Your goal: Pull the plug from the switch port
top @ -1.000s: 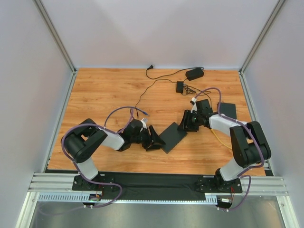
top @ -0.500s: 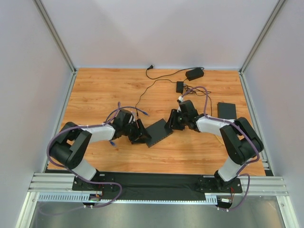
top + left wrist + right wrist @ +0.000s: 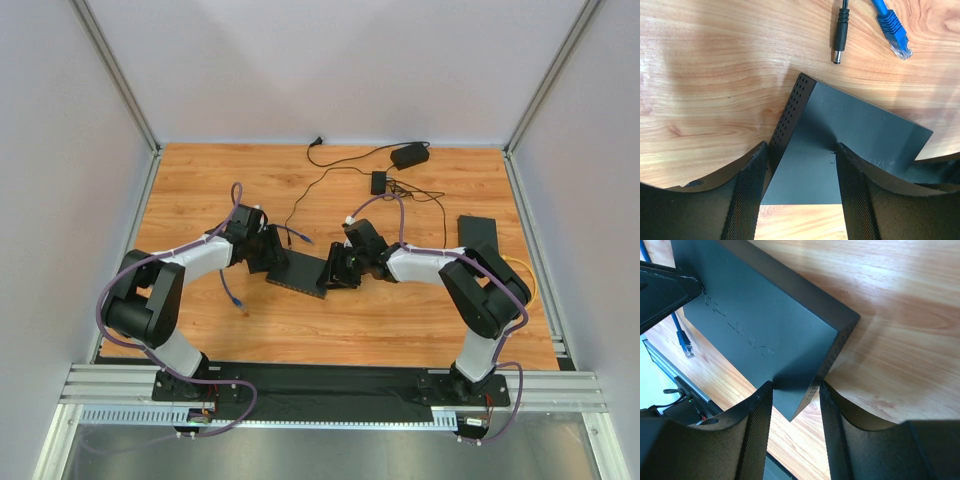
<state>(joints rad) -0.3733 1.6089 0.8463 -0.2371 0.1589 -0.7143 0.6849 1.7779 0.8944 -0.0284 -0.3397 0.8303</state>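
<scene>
The switch is a flat black oblong box between my two grippers at mid table. My left gripper is open round its left corner. In the left wrist view the fingers straddle the switch at its perforated side. My right gripper is shut on the opposite corner; in the right wrist view it clasps the switch. A blue network plug and a black barrel plug lie loose on the wood beyond it. The sockets show along the switch's near long edge.
A squarer black slab lies at the right, with a yellow cable beside it. A power adapter and a small black box with thin leads sit at the back. A blue cable trails at the left.
Both grippers have carried the switch leftward and slightly back across the table. The right arm has stretched away from the black slab. The yellow cable now lies uncovered at the right.
</scene>
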